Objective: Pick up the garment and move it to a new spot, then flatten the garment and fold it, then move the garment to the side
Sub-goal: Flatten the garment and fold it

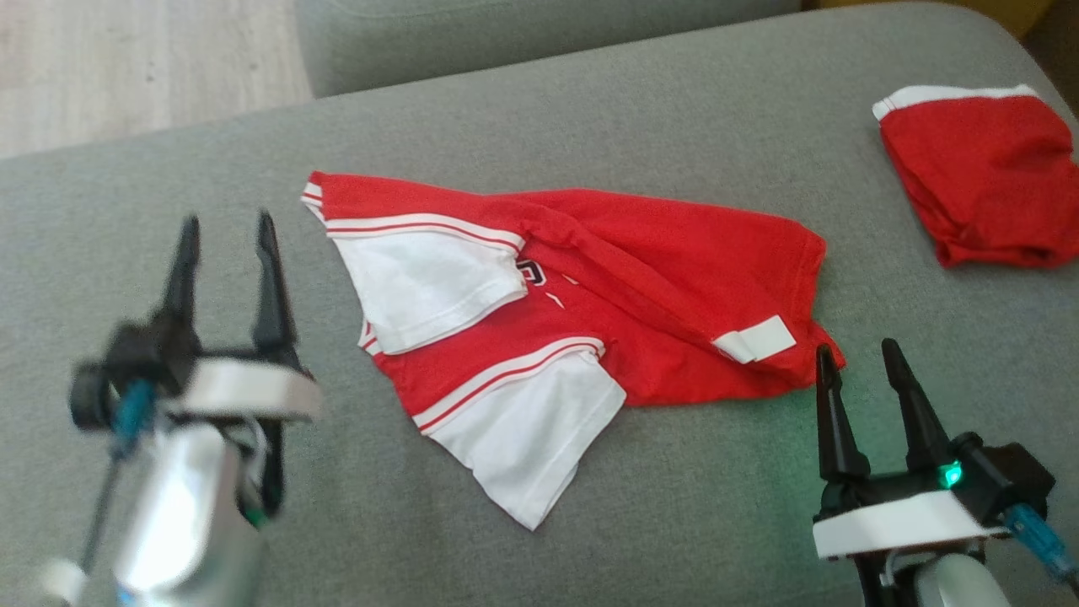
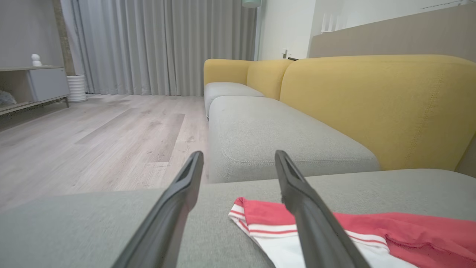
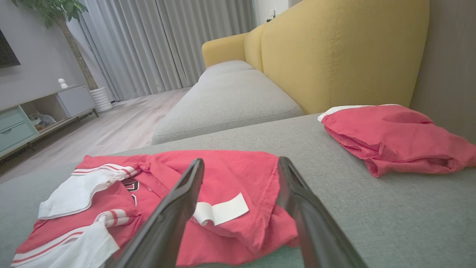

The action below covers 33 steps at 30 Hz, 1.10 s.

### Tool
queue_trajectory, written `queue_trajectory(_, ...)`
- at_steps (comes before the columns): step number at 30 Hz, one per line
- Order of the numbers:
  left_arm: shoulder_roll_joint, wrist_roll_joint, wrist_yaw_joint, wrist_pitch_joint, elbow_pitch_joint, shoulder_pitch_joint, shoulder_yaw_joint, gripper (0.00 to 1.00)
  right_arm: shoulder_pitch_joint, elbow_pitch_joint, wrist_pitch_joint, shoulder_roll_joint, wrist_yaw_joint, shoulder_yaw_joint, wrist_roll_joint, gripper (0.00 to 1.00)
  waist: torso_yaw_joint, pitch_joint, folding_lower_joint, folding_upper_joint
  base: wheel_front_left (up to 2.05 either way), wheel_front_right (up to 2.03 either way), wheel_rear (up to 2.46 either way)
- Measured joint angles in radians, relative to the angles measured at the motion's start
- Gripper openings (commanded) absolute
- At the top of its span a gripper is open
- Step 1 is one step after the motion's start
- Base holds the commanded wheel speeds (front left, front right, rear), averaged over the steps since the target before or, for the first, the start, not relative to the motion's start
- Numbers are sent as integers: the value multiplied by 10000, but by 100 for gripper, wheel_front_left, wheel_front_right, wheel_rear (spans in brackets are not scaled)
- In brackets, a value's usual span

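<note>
Garment [image 1: 582, 278] lies rumpled mid-cushion [image 1: 674, 110]. Left fingers [image 1: 270, 287] and right fingers [image 1: 834, 413] are both wide and empty, over the cushion's near side. I judge flattening comes next: I'd pinch the hem corners and spread.

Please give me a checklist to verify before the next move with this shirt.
1. Left claw open, empty: ok.
2. Right claw open, empty: ok.
3. Red-and-white shirt flat on grey sofa cushion: not ok, a ridge crosses its body.
4. Fold complete: not ok, both white sleeves stick out.
5. Folded red garment apart from shirt: ok.
6. Right claw touching shirt hem: cannot tell.
</note>
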Motion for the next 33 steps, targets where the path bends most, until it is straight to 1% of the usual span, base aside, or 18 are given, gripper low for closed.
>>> queue_trajectory(2,-370,242,130,0,-508,615,173,100,98,19,0,0,2,6,-2,100,86,-112,0,0,0,0,0)
queue_trajectory(4,-840,293,144,-13,-809,1113,324,100,210,82,0,0,0,29,0,100,163,-223,-1,0,0,0,0)
queue_trajectory(6,-1164,318,61,-13,-920,1538,274,100,294,86,0,0,0,36,-2,100,228,-289,-1,0,0,0,0)
queue_trajectory(8,-1300,385,-81,-13,-857,1846,73,100,314,88,0,0,0,33,-2,100,282,-282,-1,0,0,0,0)
queue_trajectory(13,-1432,343,-401,-13,341,1893,-744,100,290,90,0,0,0,113,-82,100,334,-67,-1,0,0,0,0)
queue_trajectory(16,-1459,-65,-669,138,1290,1486,-1227,100,251,94,0,0,0,117,-134,100,346,91,0,0,0,0,0)
queue_trajectory(18,-1463,-403,-746,334,1837,1044,-1544,100,207,100,0,0,0,121,-190,100,349,195,0,0,0,0,0)
queue_trajectory(20,-1482,-792,-715,357,2278,585,-1778,100,106,121,0,0,0,153,-192,100,335,297,0,0,0,0,0)
queue_trajectory(21,-1490,-926,-633,353,2477,373,-1868,100,46,121,0,0,0,174,-211,100,318,348,0,0,0,0,0)
queue_trajectory(24,-1492,-1193,-554,293,3056,-165,-2025,100,-106,127,0,0,0,238,-322,100,249,461,1,0,0,0,0)
queue_trajectory(33,-1524,-1714,-527,84,4073,-852,-2568,100,-139,171,0,0,0,247,-347,100,64,612,1,0,0,0,0)
